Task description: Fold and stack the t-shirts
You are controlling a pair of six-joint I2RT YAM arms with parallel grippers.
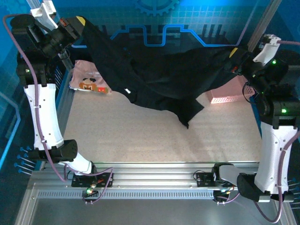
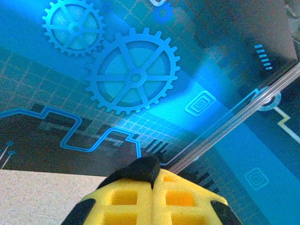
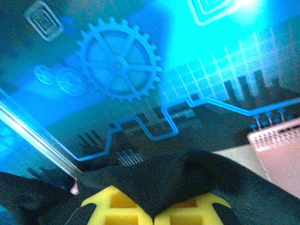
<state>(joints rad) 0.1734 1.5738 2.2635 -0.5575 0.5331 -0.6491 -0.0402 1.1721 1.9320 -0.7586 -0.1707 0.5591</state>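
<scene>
The large black cloth t-shirt (image 1: pixel 161 75) is covering parts of the pale pink printed t-shirt (image 1: pixel 86 78) and the pink plastic mesh basket (image 1: pixel 226 96).

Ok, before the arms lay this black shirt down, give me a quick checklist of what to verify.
1. Left tool gripping black t-shirt: ok.
2. Right tool gripping it: ok.
3. Shirt spread flat between tools: not ok, sagging and bunched.
4. Pink t-shirt clear of it: not ok, partly covered.
5. Bare table in front: ok.
6. Shirt clear of basket: cannot tell.
</scene>
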